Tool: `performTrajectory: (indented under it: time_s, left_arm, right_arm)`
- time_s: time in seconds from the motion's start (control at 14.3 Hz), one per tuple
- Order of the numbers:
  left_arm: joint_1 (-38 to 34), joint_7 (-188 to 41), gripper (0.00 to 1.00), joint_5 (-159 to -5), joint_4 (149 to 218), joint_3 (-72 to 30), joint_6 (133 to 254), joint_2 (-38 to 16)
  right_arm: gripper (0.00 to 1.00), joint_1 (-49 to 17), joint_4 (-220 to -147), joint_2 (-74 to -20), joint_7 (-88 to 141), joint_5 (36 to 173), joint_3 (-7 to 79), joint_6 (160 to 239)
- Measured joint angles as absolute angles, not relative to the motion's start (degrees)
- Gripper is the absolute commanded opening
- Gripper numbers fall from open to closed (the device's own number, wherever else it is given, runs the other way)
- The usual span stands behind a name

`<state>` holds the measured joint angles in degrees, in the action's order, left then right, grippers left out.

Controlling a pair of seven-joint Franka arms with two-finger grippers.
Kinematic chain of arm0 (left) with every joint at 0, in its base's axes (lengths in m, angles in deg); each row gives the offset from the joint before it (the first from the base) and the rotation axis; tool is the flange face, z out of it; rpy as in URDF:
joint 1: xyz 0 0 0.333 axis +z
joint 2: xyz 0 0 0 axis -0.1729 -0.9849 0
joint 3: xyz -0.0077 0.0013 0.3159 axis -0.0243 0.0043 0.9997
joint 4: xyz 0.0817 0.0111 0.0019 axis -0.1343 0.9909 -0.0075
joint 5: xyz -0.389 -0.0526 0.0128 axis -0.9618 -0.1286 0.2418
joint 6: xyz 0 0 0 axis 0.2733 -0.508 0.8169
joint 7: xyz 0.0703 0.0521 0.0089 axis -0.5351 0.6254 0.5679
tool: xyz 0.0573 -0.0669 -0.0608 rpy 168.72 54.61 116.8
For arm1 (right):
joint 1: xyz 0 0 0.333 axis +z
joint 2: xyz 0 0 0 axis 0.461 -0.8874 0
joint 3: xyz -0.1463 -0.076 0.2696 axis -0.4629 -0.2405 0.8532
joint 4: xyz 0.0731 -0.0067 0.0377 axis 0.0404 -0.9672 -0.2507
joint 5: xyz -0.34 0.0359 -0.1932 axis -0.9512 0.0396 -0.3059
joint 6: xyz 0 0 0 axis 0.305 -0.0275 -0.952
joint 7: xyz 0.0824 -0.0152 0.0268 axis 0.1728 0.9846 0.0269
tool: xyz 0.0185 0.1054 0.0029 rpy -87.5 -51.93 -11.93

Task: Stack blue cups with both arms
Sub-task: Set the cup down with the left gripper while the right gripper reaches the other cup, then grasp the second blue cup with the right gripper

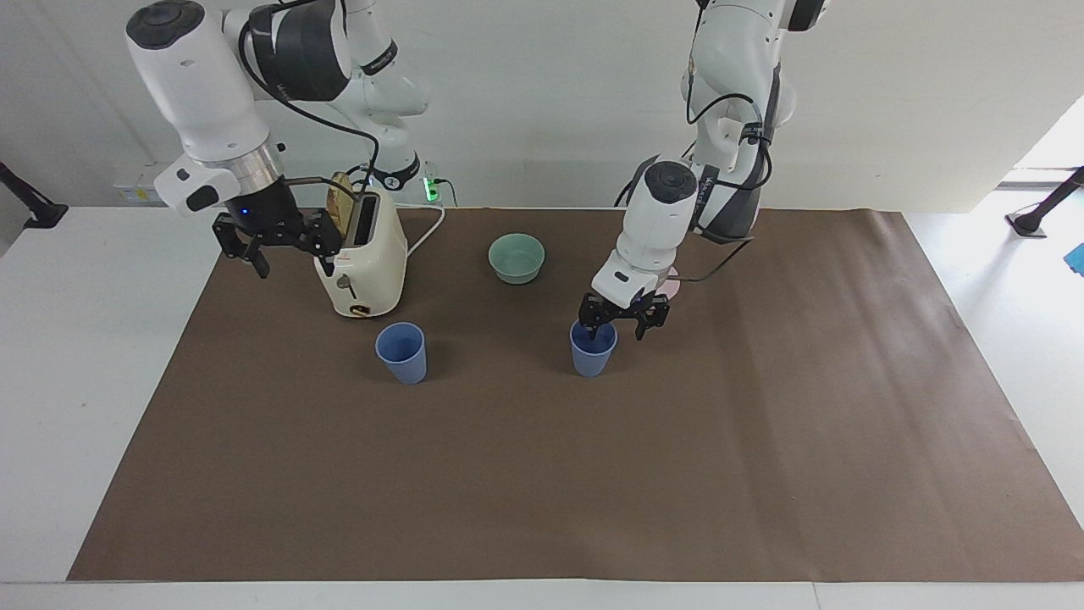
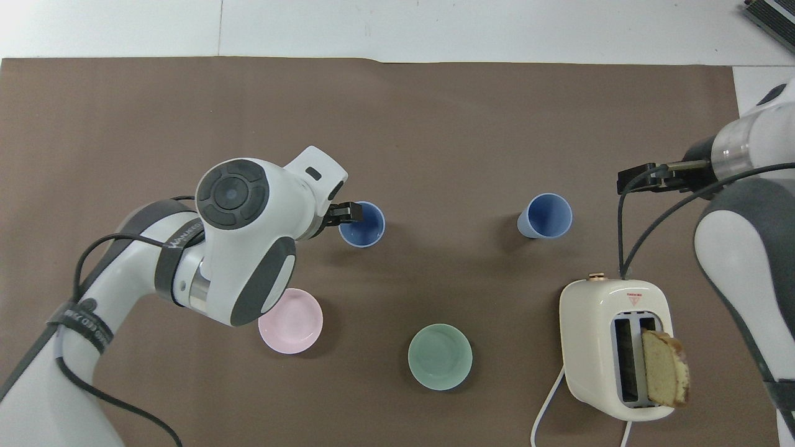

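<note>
Two blue cups stand upright on the brown mat. One cup [image 1: 401,352] [image 2: 545,215] stands by itself, farther from the robots than the toaster. My left gripper [image 1: 616,329] [image 2: 349,213] is open at the rim of the other cup [image 1: 592,356] [image 2: 363,225]. One finger hangs over that cup's mouth and the other is outside its wall, on the side toward the left arm's end. My right gripper [image 1: 292,257] [image 2: 638,180] is open and empty. It is in the air beside the toaster, over the mat toward the right arm's end.
A cream toaster [image 1: 362,271] [image 2: 612,347] with a bread slice [image 2: 666,367] in one slot stands near the right arm. A green bowl [image 1: 517,257] [image 2: 440,356] and a pink bowl [image 2: 290,321] lie nearer to the robots than the cups.
</note>
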<state>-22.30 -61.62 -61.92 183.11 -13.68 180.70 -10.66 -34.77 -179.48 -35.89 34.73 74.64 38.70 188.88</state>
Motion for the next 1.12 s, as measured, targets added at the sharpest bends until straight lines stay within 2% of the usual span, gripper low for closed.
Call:
performTrajectory:
  time_s: [0.42,0.77,0.84,0.91,0.98,1.05,1.12]
  left_arm:
    - [-10.52,-76.94,1.00,-61.71,181.66,-13.17,166.55,0.23]
    - [-1.25,-88.91,1.00,-61.70,174.17,-13.07,155.91,0.95]
    - [0.09,-90.60,1.00,-61.70,172.59,-13.07,153.90,0.92]
    - [1.40,-91.94,1.00,-61.69,171.03,-13.08,152.02,0.86]
    - [2.49,-92.83,1.00,-61.67,169.78,-13.08,150.75,0.81]
    - [3.31,-93.44,1.00,-61.52,168.76,-13.08,150.00,0.75]
    - [3.79,-93.77,1.00,-60.96,167.99,-13.07,149.62,0.67]
  right_arm:
    - [1.00,-32.35,-187.70,-40.06,34.73,74.64,38.72,199.28]
    - [1.00,-32.13,-193.19,-41.34,34.73,74.64,38.69,204.99]
    - [0.95,-31.86,-193.65,-41.96,34.73,74.64,38.70,206.06]
    - [0.59,-31.55,-193.89,-42.49,34.72,74.64,38.70,207.01]
    - [0.29,-31.37,-193.99,-42.78,34.72,74.64,38.71,207.40]
    - [0.04,-31.32,-194.01,-42.86,34.71,74.64,38.71,207.43]
    - [0.00,-31.32,-194.00,-42.85,34.67,74.64,38.71,207.44]
